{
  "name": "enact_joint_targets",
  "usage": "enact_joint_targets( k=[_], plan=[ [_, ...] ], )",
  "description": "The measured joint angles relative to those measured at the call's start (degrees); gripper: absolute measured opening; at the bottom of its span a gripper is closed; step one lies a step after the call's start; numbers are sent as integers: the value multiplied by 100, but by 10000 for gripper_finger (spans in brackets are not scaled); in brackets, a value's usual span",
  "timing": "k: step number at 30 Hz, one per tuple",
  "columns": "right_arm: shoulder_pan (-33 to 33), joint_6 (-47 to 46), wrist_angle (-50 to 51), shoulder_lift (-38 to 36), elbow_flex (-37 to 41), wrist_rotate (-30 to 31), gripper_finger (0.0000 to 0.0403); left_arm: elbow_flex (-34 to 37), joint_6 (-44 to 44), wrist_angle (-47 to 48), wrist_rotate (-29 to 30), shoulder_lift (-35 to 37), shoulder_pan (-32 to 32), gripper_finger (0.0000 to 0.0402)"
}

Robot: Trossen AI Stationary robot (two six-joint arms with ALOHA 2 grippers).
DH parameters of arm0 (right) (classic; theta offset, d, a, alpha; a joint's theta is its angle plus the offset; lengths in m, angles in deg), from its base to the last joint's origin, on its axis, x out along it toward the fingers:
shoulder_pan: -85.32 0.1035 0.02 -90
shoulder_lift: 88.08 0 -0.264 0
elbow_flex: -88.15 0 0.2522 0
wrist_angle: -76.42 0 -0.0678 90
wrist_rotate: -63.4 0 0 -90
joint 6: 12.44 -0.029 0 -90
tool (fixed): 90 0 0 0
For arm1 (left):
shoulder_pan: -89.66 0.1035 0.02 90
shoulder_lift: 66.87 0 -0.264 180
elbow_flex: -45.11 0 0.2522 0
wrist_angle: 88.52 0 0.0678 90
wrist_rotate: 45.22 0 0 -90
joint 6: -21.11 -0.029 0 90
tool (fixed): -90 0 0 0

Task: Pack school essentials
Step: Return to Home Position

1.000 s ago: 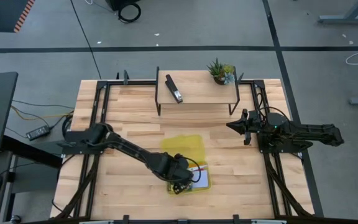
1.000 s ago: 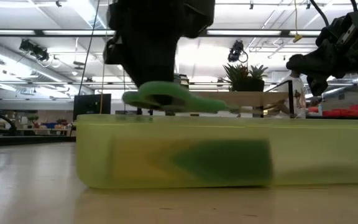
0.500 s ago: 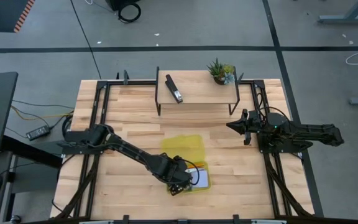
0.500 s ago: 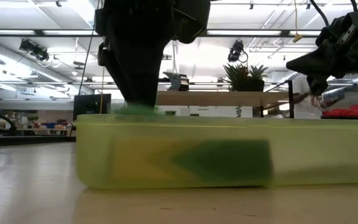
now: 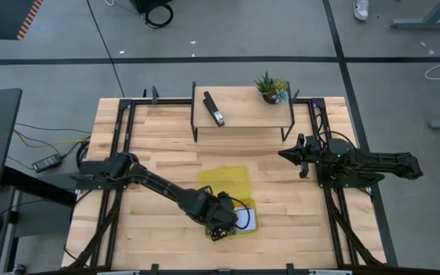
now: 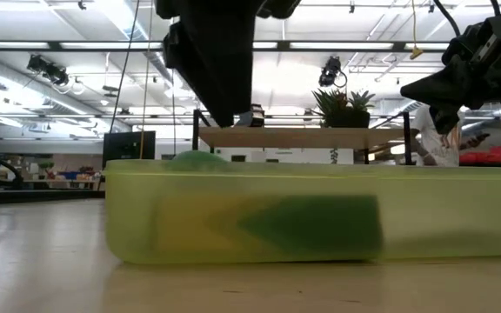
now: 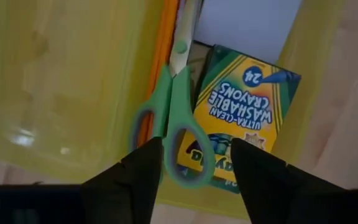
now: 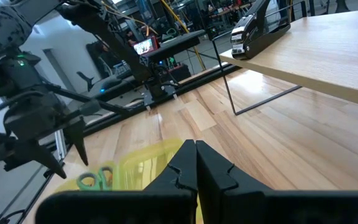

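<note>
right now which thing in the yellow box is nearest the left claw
The green-handled scissors: handles show between the left claw's fingers; the crayon box sits beside.

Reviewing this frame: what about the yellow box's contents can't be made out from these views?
Low view: the yellow supply box's cloudy wall turns contents into yellow and green blurs.
High view: the left gripper hangs over the box, hiding most contents.
Left wrist view: the edge cuts off the green scissors' blade tips, orange pencils and white notepad; scissors cover part of the crayon box.
Right wrist view: the right gripper blocks part of the box.
</note>
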State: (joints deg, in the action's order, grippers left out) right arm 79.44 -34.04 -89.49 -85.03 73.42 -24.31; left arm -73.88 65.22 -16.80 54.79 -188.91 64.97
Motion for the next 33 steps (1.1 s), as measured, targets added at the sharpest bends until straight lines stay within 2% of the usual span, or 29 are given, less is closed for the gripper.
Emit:
enact_joint_targets(
  k=[4,9,18,33],
  plan=[
    [-1,0,1,0,0,1,6,137,-314,-98,81,151,-2,173],
    [1,0,0,0,0,0,6,680,-505,-345,261,570,-4,141],
    [0,0,-1,0,0,0,6,2714,-184,-1994,299,1992,42,95],
    [-1,0,-1,0,0,0,6,5629,480,-3762,841,4629,303,7]
  ],
)
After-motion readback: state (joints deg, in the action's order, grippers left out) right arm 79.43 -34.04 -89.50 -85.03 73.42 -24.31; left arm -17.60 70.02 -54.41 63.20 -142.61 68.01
